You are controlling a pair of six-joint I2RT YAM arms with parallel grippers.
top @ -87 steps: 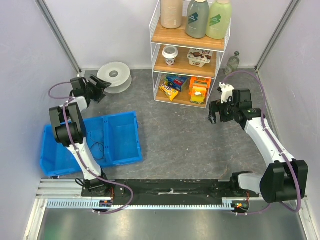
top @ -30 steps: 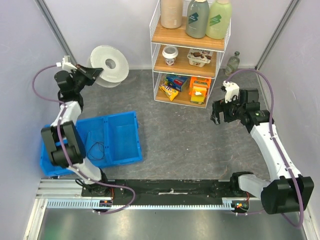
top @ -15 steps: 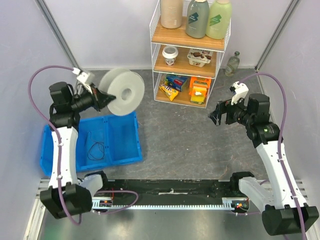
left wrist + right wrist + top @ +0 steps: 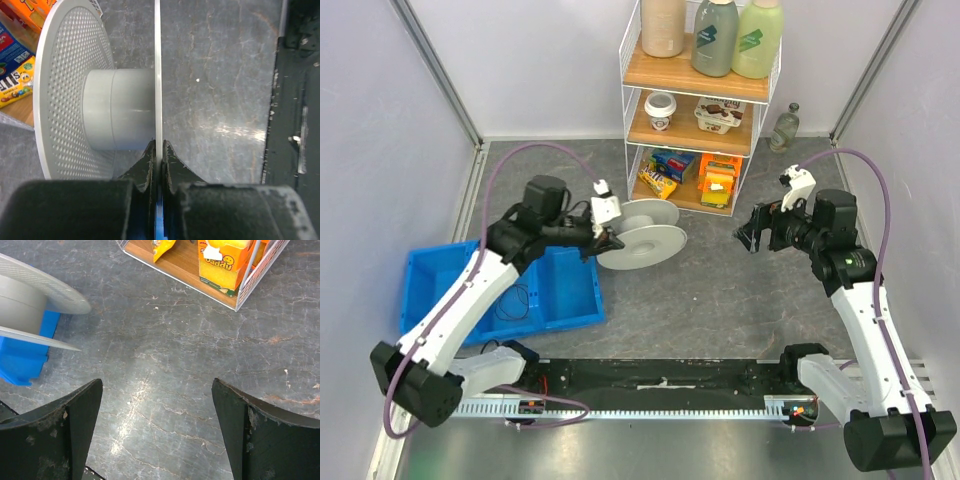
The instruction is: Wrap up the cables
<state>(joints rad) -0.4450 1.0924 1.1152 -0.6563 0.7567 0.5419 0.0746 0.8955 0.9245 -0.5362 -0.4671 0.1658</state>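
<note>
The cable (image 4: 520, 297), a thin black wire in small loose loops, lies in the blue bin (image 4: 570, 300), partly behind my left arm. My left gripper (image 4: 610, 236) is shut on the rim of one flange of a white spool (image 4: 645, 238), holding it in the air just right of the bin. The left wrist view shows the thin flange edge (image 4: 157, 75) pinched between the black fingers (image 4: 145, 165), with the grey hub (image 4: 120, 110) to the left. My right gripper (image 4: 753, 228) hangs open and empty over the bare floor (image 4: 156, 385), right of the spool (image 4: 30, 285).
A wire shelf rack (image 4: 625, 120) with bottles, cups and snack boxes stands at the back centre. A small bottle (image 4: 786, 127) sits in the back right corner. The bin's corner (image 4: 20, 365) shows under the spool. A black rail (image 4: 660, 380) runs along the near edge.
My left arm has swung the spool from the back left to the middle of the table, beside the bin. The right arm rose slightly, then held still with its jaws open.
</note>
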